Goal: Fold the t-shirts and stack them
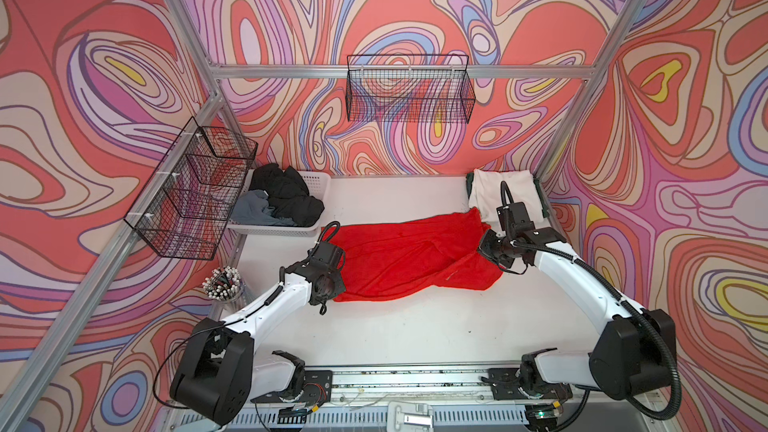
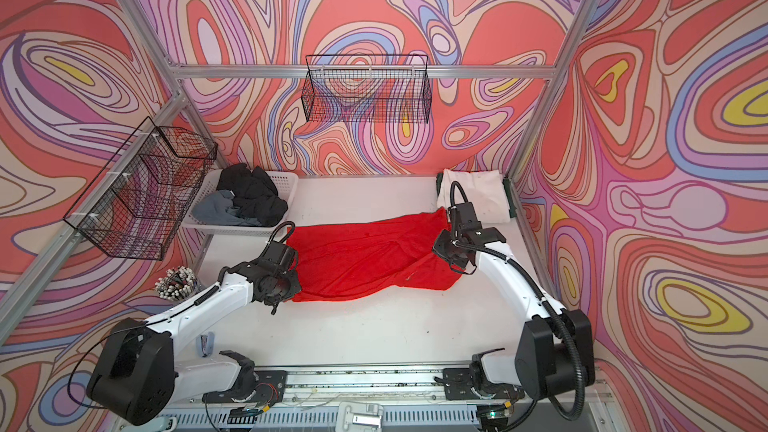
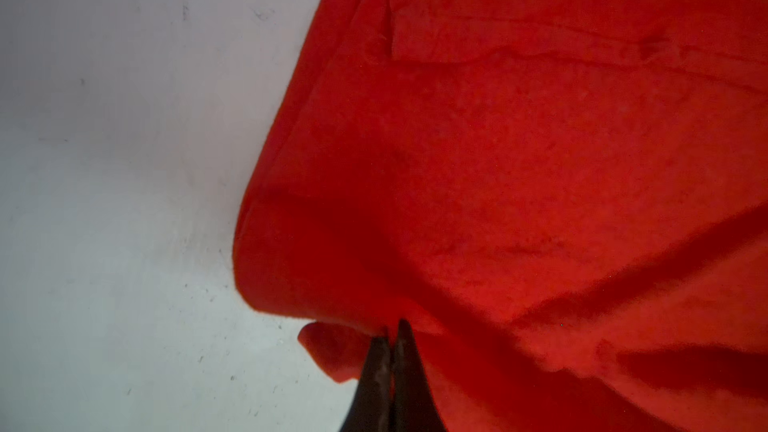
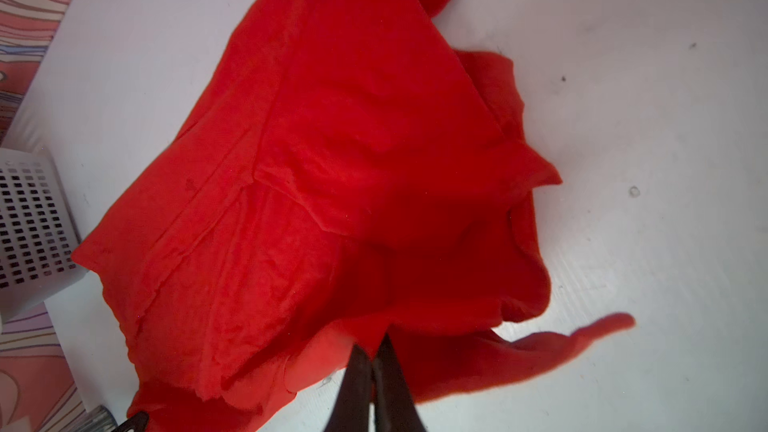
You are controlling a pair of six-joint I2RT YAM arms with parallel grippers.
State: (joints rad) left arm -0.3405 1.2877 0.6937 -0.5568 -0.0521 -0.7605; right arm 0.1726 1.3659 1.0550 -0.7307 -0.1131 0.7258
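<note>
Left hand [image 3: 392,336] is closed tight on a fold at the left end of the red t-shirt [image 1: 409,259], and the right hand [image 4: 374,353] is clamped the same way on its right end. Both arms reach in from the front rail, wrists tipped down toward the tabletop [image 1: 415,326]. Between them the shirt lies stretched across the middle of the tabletop, wrinkled and partly doubled over itself, with a loose flap near the right hand.

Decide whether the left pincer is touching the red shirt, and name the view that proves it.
Touching. The left wrist view shows the left pincer closed on the edge of the red shirt, with cloth bunched right at its tips.
</note>
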